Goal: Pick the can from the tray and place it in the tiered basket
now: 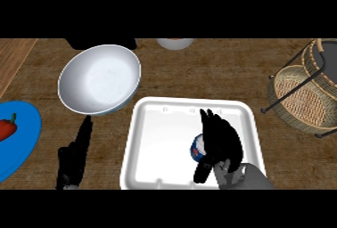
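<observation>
Head view: right robot hand (220, 138) over white tray (148, 147), fingers straight, released; can (197, 149) just left beneath palm, axis unclear; tiered basket (304, 91) far right-forward.

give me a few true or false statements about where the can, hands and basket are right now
1. The can lies inside the white tray. True.
2. The right hand is over the tray, covering part of the can. True.
3. The can already sits in the tiered basket. False: the basket stands apart at the view's right and the can is in the tray.
4. The left hand rests inside the white bowl. False: it is on the counter left of the tray, below the bowl.
5. A red pepper lies on the blue plate at the view's left edge. True.
</observation>
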Robot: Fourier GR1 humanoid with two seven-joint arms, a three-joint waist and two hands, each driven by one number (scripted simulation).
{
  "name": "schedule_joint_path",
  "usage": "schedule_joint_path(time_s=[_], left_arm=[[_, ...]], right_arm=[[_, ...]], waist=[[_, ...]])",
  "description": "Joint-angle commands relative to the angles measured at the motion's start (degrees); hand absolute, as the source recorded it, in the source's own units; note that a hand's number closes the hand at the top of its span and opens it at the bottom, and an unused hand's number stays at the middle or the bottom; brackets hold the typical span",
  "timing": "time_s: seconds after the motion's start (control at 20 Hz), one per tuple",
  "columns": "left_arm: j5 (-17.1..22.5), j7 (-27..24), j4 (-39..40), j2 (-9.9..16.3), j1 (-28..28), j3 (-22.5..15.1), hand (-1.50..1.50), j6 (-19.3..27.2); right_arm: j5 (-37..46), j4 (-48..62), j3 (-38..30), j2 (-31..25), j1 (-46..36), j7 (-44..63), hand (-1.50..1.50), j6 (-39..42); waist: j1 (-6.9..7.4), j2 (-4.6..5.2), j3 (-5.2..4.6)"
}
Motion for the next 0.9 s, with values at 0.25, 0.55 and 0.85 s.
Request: schedule_joint_path(time_s=[0.25, 0.55, 0.85], left_arm=[[-0.7, 4.4, -3.1, -0.3, 0.8, 0.0, 0.0, 0.2], [-1.3, 1.2, -2.4, -0.8, 3.8, 0.3, 0.0, -1.1], [-1.2, 0.9, 1.6, -2.0, 0.0, 2.4, 0.0, -3.2]], right_arm=[[3.4, 3.9, -1.4, 3.1, 3.6, 6.1, -1.5, 3.0], [5.8, 5.9, -3.6, 4.7, 3.8, 1.6, 1.5, 3.1], [9.0, 10.3, -2.1, 5.5, 2.3, -4.9, 1.5, 1.9]], waist=[[0.13, 0.13, -0.13], [0.3, 0.16, -0.14], [0.26, 0.24, -0.14]])
